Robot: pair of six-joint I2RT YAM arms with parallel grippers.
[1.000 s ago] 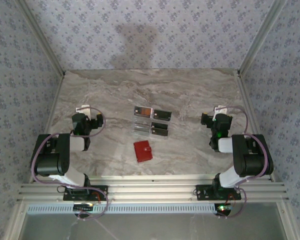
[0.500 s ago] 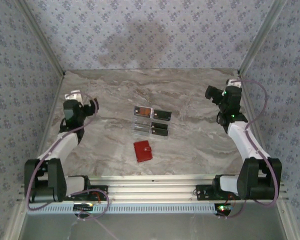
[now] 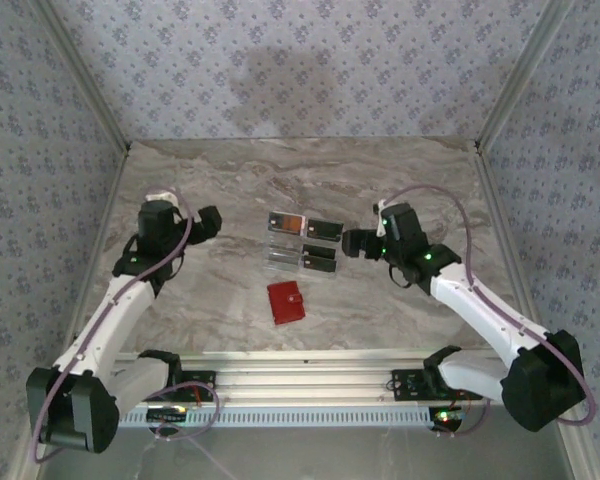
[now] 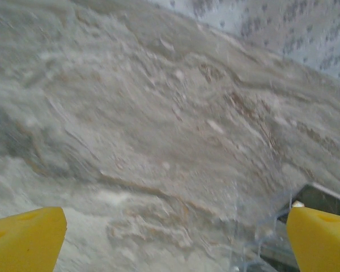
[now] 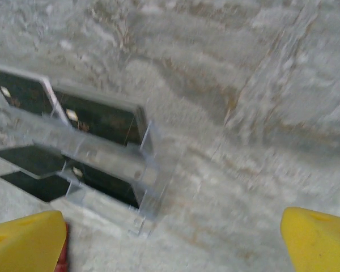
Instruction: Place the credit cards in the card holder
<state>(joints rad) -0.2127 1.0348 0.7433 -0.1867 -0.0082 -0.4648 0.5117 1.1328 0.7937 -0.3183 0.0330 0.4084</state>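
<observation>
Several credit cards rest in a clear acrylic stand [image 3: 302, 243] at mid-table: an orange-brown card [image 3: 286, 222], a silvery grey card [image 3: 281, 257] and two black cards [image 3: 324, 231] [image 3: 320, 260]. The red card holder [image 3: 286, 302] lies closed on the marble just in front of them. My right gripper [image 3: 353, 242] hovers open just right of the black cards [image 5: 99, 119], nothing between its yellow fingers [image 5: 317, 241]; the gripper [image 5: 173, 243] looks down on the stand. A red sliver of the card holder [image 5: 62, 259] shows beside one finger. My left gripper [image 3: 212, 220] is open, well left of the stand, over bare marble [image 4: 175, 243].
The marble table [image 3: 400, 180] is enclosed by patterned walls and aluminium posts at the back corners. An aluminium rail [image 3: 300, 380] runs along the near edge with both arm bases. The stand's clear corner [image 4: 306, 198] shows at the right of the left wrist view.
Both arms have unfolded and swung inward. The right gripper came from the back right corner to just beside the black cards. The left gripper moved right, toward the stand.
</observation>
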